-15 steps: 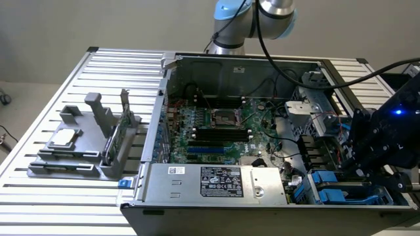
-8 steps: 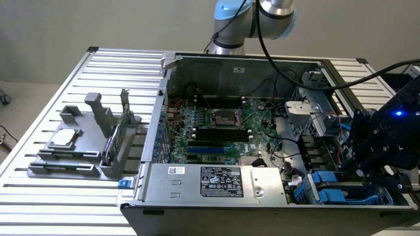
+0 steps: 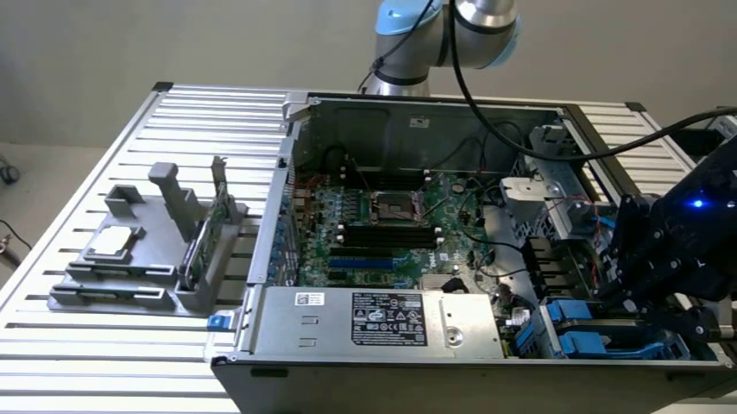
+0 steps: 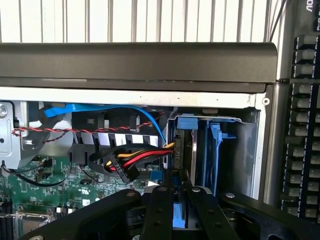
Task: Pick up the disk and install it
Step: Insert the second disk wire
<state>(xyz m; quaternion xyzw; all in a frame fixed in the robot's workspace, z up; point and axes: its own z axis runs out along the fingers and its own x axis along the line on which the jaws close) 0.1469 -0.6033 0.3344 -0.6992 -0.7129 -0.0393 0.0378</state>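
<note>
Disk (image 4: 184, 150) with its blue rails is sitting upright in the drive bay (image 4: 227, 150) at the corner of the open PC case (image 3: 403, 116), right beside the blue carrier slots. The gripper (image 4: 176, 202) is down over that same bay, its black fingers (image 4: 158, 212) drawn close together around a bit of blue plastic, so it looks like it's clamped on the disk's rail, though the contact itself is hard to make out. A bundle of red, yellow and black power wires (image 4: 125, 162) ends just next to the disk. Over on the slatted table (image 3: 103, 362), well apart from the case on the exterior view's left, a grey parts holder (image 3: 150, 259) has a small square chip (image 3: 113, 241) resting on it.
</note>
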